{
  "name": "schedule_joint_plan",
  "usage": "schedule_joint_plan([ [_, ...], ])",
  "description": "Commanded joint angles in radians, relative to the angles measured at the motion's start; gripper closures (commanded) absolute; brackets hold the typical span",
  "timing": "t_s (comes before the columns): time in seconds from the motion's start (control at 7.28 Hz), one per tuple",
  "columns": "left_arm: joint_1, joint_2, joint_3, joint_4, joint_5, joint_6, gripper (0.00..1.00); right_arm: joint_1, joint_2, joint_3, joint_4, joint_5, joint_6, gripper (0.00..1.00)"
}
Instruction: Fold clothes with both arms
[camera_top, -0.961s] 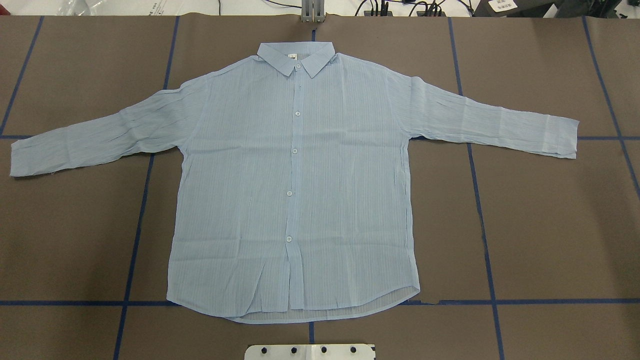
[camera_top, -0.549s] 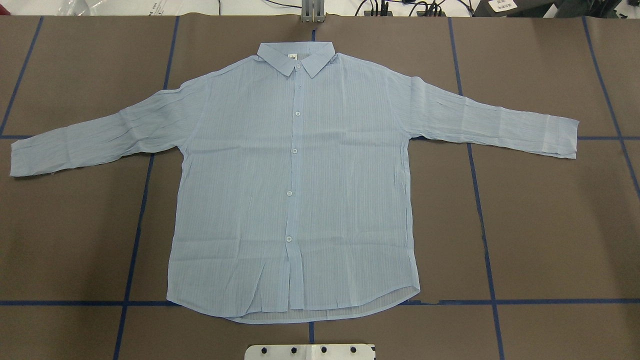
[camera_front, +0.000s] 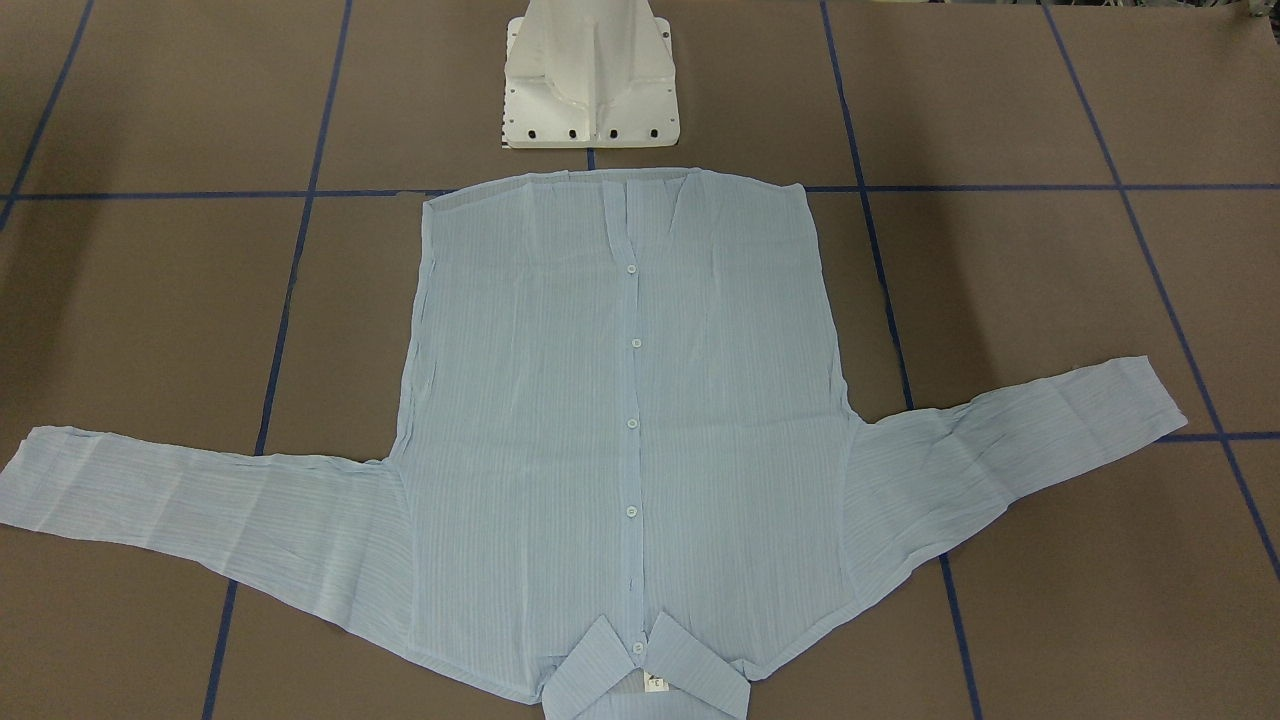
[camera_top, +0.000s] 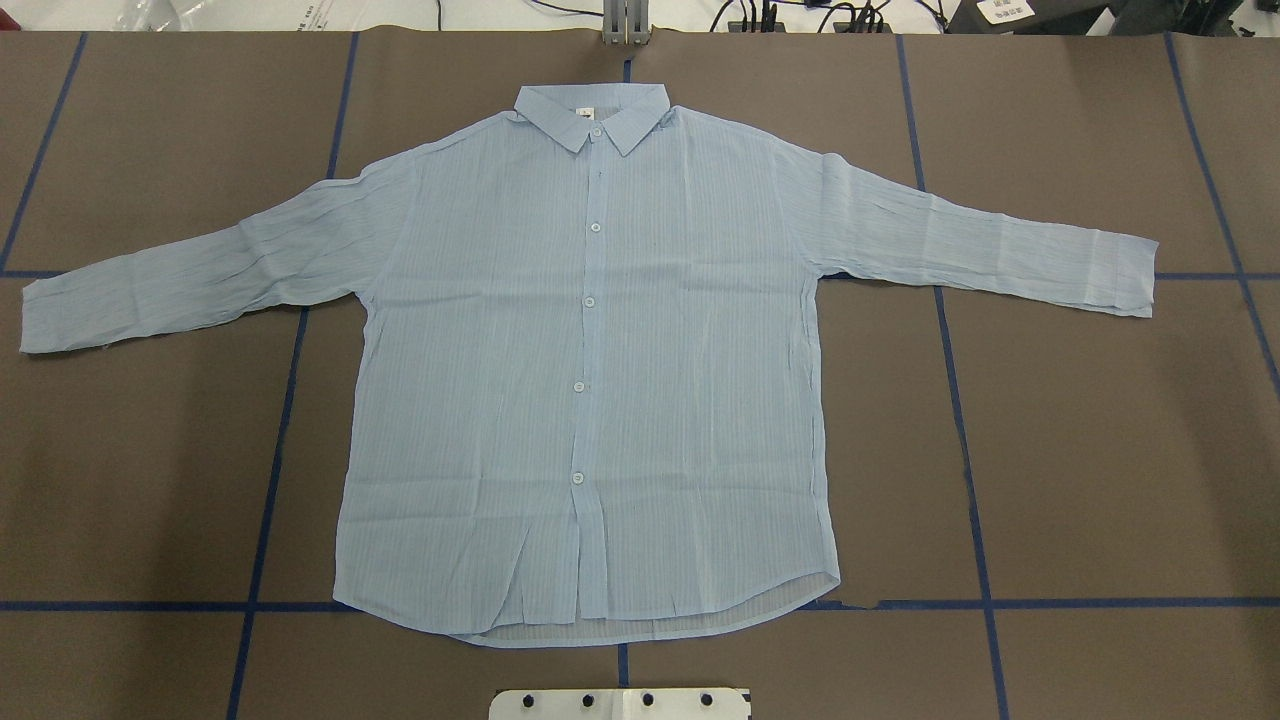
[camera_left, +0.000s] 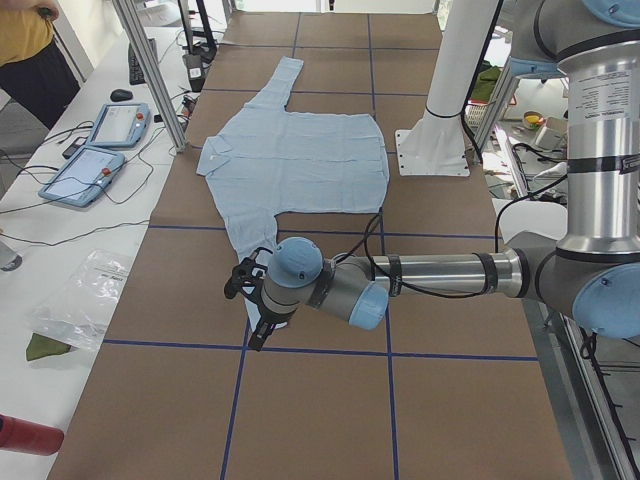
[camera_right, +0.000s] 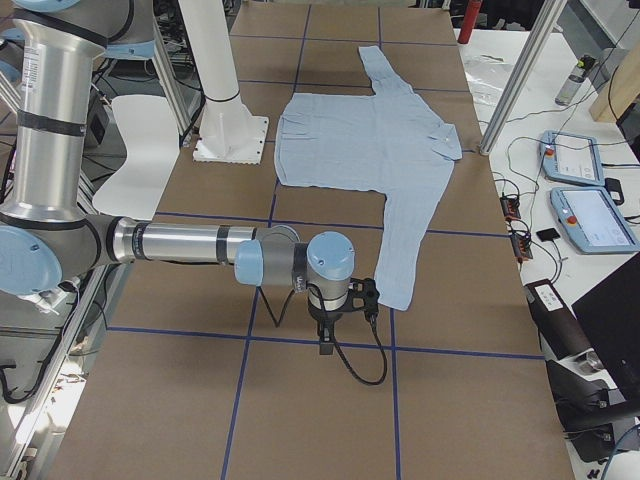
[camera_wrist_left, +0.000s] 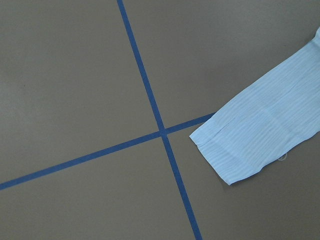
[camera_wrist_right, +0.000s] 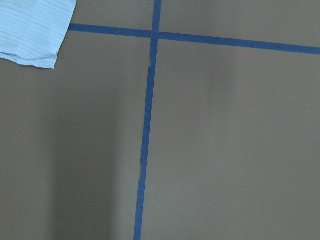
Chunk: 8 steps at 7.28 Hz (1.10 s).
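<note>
The light-blue striped shirt (camera_top: 700, 380) lies flat and buttoned on the brown table, collar at the far edge, both sleeves spread out sideways. It also shows in the front-facing view (camera_front: 720, 420). My left gripper (camera_left: 250, 300) hovers just past the left sleeve's cuff (camera_wrist_left: 255, 140); it shows only in the left side view, so I cannot tell whether it is open or shut. My right gripper (camera_right: 360, 297) hovers near the right sleeve's cuff (camera_wrist_right: 30, 25); it shows only in the right side view, so I cannot tell its state either. Neither gripper touches the shirt.
Blue tape lines (camera_top: 270, 480) mark a grid on the brown table cover (camera_top: 1100, 450). The white pedestal base (camera_front: 590, 80) stands at the shirt's hem side. Tablets (camera_left: 90, 150) and a plastic bag (camera_left: 80, 300) lie on a side bench, where a person (camera_left: 25, 40) stands.
</note>
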<state>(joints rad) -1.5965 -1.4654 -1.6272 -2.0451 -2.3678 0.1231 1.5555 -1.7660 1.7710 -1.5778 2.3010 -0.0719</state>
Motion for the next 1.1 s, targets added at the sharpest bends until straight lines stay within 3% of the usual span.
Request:
schedule_joint_plan([
  [0.0, -0.002, -0.003, 0.001, -0.079, 0.074, 0.079, 0.0, 0.0, 0.006, 0.01, 0.066, -0.002, -0.006, 0.0],
  [0.27, -0.002, -0.006, -0.006, -0.086, 0.074, 0.116, 0.0, 0.002, -0.004, -0.002, 0.194, -0.003, 0.001, 0.0],
  [0.55, -0.005, -0.015, -0.016, -0.137, 0.052, 0.064, 0.0, 0.002, 0.009, 0.01, 0.203, -0.003, 0.007, 0.0],
  [0.69, -0.003, -0.103, 0.009, -0.267, 0.064, 0.02, 0.0, 0.012, 0.04, 0.001, 0.237, 0.002, 0.023, 0.0],
  [0.82, 0.0, -0.121, 0.021, -0.356, 0.079, -0.017, 0.0, 0.012, 0.048, -0.005, 0.242, 0.008, 0.071, 0.0],
  [0.96, 0.003, -0.165, 0.05, -0.363, 0.073, -0.102, 0.0, 0.012, 0.054, -0.016, 0.248, 0.008, 0.083, 0.0],
])
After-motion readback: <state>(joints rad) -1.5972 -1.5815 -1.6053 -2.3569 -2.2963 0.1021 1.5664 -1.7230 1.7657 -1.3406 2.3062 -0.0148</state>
